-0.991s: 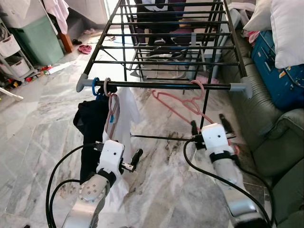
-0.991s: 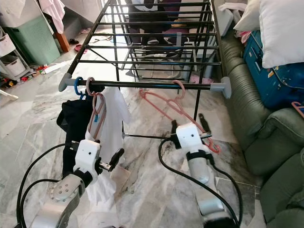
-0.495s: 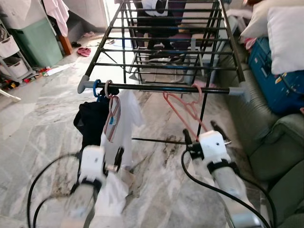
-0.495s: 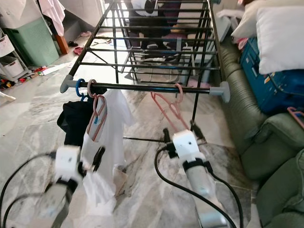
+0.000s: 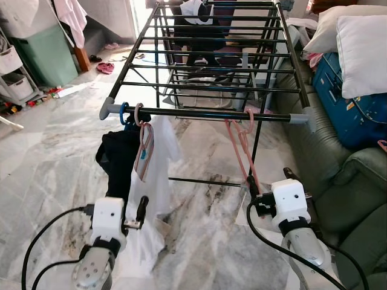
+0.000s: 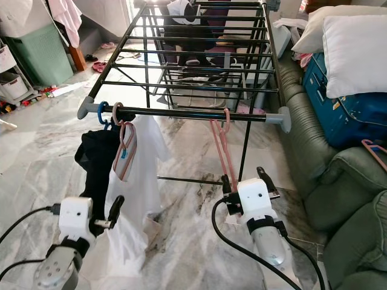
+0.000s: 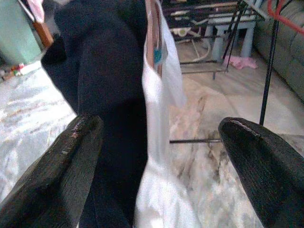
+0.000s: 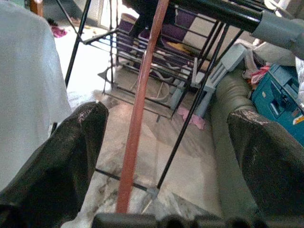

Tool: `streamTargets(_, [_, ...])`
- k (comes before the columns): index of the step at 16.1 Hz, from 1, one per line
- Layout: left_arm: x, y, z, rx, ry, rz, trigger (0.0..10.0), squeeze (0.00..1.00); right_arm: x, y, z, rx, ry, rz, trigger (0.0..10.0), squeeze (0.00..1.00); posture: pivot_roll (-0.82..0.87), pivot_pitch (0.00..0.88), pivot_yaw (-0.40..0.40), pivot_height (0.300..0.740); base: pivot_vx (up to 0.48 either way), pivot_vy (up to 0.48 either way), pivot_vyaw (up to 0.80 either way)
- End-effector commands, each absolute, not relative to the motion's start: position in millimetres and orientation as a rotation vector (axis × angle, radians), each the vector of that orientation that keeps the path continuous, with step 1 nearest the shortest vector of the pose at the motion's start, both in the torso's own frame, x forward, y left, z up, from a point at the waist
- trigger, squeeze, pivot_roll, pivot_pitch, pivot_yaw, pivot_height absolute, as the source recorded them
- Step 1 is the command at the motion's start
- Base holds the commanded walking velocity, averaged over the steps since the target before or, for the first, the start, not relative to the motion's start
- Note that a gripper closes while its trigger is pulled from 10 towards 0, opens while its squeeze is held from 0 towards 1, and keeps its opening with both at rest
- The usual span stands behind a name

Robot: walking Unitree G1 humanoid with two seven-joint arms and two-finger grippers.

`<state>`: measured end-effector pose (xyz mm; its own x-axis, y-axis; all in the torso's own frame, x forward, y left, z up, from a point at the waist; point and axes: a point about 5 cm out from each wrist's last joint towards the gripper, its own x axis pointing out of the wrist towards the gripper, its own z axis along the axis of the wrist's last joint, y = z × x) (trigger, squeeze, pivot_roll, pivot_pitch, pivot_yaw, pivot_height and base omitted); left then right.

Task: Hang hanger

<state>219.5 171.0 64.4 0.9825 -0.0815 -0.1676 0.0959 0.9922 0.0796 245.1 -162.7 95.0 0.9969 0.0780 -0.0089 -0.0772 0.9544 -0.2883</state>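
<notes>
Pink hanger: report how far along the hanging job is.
Done: the pink hanger has its hook over the drying rack's front bar and hangs straight down. In hand: the right gripper is open with the hanger's arm between its fingers, not clamped. The left gripper is open by the white garment. Left: draw the right gripper clear.

You have no readable text, label, brand, number or sign here. A small teal tag [image 7: 157,55] hangs at the neck of the white shirt [image 5: 151,181], but any print on it is too blurred to read. The pale marks on the blue suitcase [image 5: 351,103] are too small to make out.
</notes>
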Motion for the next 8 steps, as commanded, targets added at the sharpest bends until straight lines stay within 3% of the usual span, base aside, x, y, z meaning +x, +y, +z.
streamTargets(1, [224.0,172.8,66.3,0.103,0.154,-0.095,10.0,0.0,247.1,-163.1,97.1,-0.293,-0.017,0.052,10.0,0.0,-0.06,0.001,0.077,0.74,0.0,0.0,0.0])
streamTargets(5, [242.1,169.1,68.1,0.116,0.147,-0.138,10.0,0.0,248.6,-167.6,94.4,-0.311,0.002,0.008,10.0,0.0,-0.11,0.0,0.122,0.74,0.0,0.0,0.0])
streamTargets(8, [242.2,165.6,64.2,0.108,0.16,-0.125,10.0,0.0,250.4,-167.2,91.1,-0.335,0.02,-0.008,10.0,0.0,-0.13,0.0,0.089,0.74,0.0,0.0,0.0])
